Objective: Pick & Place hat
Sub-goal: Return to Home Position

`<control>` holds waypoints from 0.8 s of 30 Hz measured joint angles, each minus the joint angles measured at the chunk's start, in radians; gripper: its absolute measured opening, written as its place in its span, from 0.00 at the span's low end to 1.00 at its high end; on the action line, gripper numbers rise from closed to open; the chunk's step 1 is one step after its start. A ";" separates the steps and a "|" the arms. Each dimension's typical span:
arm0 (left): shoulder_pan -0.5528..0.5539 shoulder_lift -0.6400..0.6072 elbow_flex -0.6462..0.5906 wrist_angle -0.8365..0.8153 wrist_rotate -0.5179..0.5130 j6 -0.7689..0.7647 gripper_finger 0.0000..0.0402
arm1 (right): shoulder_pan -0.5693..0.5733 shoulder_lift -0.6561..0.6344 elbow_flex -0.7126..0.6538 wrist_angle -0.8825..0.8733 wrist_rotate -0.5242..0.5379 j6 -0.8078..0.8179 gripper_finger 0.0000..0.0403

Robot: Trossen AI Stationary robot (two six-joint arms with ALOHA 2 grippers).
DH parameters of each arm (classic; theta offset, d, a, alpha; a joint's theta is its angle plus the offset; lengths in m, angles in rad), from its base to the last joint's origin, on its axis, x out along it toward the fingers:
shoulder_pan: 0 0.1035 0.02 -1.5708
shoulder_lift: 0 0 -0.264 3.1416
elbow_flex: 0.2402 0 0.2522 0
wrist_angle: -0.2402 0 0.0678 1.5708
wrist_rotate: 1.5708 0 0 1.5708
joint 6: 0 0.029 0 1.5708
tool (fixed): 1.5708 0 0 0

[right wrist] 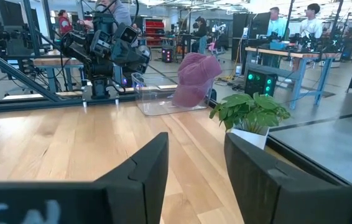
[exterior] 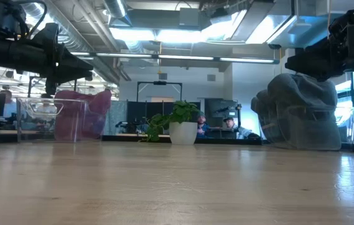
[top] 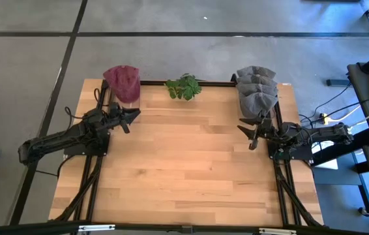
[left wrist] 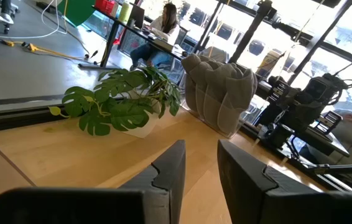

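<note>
A stack of grey hats [top: 257, 90] sits at the table's far right corner; it also shows in the low view [exterior: 299, 112] and the left wrist view [left wrist: 218, 93]. A maroon hat [top: 123, 82] sits in a clear container at the far left corner [right wrist: 194, 78]. My left gripper [top: 132, 117] is open and empty, above the table near the maroon hat. My right gripper [top: 245, 134] is open and empty, above the table just in front of the grey hats.
A small potted plant [top: 184, 87] stands at the middle of the table's far edge. The clear container [exterior: 52, 120] holds the maroon hat. People sit at desks in the room behind the table. The wooden table top [top: 184, 170] lies between the arms.
</note>
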 joint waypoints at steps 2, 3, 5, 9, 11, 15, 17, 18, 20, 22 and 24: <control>0.000 0.000 0.000 0.000 0.000 0.000 0.23 | 0.000 0.000 0.000 0.000 0.000 0.002 0.39; 0.000 0.000 0.000 0.000 0.000 0.000 0.23 | 0.000 0.000 0.000 0.000 0.000 0.002 0.39; 0.000 0.000 0.000 0.000 0.000 0.000 0.22 | 0.000 0.000 0.000 0.000 0.000 0.000 0.39; 0.000 0.000 0.000 0.000 0.000 0.000 0.22 | 0.000 0.000 0.000 0.000 0.000 0.001 0.39; 0.000 0.000 0.000 0.000 0.000 0.000 0.22 | 0.000 0.000 0.000 0.000 0.000 0.000 0.39; 0.000 0.000 0.000 0.000 0.000 0.000 0.23 | 0.000 0.000 0.000 0.000 0.000 0.000 0.39; 0.000 0.000 0.000 0.000 0.000 0.000 0.22 | 0.000 0.000 0.000 0.000 0.000 0.002 0.39; 0.000 0.000 0.000 0.000 0.000 0.000 0.22 | 0.000 0.000 0.000 0.000 0.000 0.003 0.39; 0.000 0.000 0.000 0.000 0.000 0.000 0.22 | 0.000 0.000 0.000 0.000 0.000 0.000 0.39; 0.000 0.000 0.000 0.000 0.000 0.000 0.22 | 0.000 0.000 0.000 0.000 0.000 0.002 0.39; 0.000 0.000 0.000 0.000 0.000 0.000 0.22 | 0.000 0.000 0.000 0.000 0.000 0.002 0.39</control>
